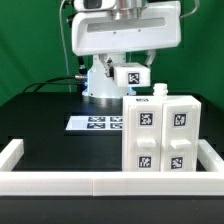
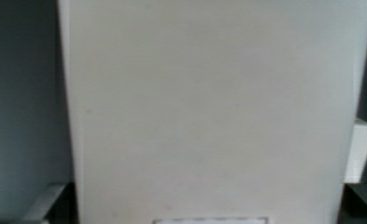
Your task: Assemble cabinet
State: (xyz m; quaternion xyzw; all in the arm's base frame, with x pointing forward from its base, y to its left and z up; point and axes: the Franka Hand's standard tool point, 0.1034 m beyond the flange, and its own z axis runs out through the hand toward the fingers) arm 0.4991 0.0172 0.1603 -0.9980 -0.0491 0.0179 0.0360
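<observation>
The cabinet body (image 1: 160, 135) is a large white box with black-and-white tags on its front, standing at the exterior view's right by the front rail. A small white peg (image 1: 157, 88) sticks up from its top. My gripper (image 1: 132, 66) hangs above and behind the body's left top edge, shut on a smaller white tagged block (image 1: 132, 76). In the wrist view the block's plain white face (image 2: 206, 110) fills nearly the whole picture, with both fingers (image 2: 41, 203) just showing at its lower sides. The cabinet is hidden there.
The marker board (image 1: 98, 122) lies flat on the black table left of the cabinet body. A low white border rail (image 1: 60, 182) runs along the front and both sides. The robot's white base (image 1: 100, 80) stands at the back.
</observation>
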